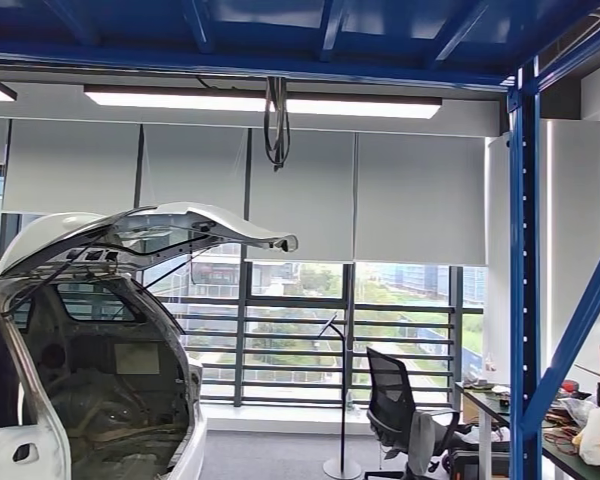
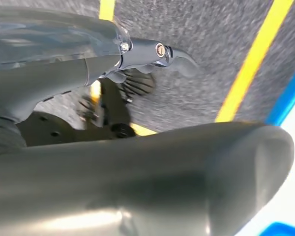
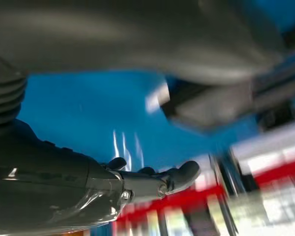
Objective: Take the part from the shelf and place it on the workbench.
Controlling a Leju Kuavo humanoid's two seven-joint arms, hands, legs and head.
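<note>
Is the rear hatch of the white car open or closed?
Open. In the head view the rear hatch is lifted up above the white car, and the bare cargo space inside shows beneath it.

I see my left hand holding nothing, fingers extended above grey floor crossed by yellow lines.

The white car is cut off at the left edge, the cluttered worktop at the right; the right wrist view's background is blurred.
</note>
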